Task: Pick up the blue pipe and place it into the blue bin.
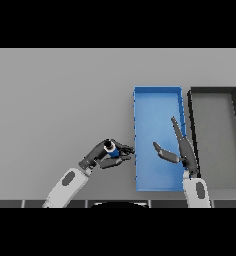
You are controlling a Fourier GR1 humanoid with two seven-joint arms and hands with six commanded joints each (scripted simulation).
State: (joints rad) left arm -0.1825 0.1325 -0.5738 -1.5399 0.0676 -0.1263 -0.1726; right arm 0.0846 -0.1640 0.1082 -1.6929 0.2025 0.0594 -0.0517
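Observation:
A short blue pipe (113, 149) with a pale open end sits in my left hand (101, 154), whose fingers and thumb curl round it just left of the blue bin (157, 97). The pipe's far tip reaches toward the bin's left wall. My right hand (182, 150) hovers open over the bin's right half, fingers straight and pointing away, thumb spread to the left. The bin's floor shows bare blue around that hand.
A dark-rimmed grey bin (235, 120) stands directly right of the blue bin, their long sides nearly touching. The grey table (55, 100) stretches wide to the left and behind both bins.

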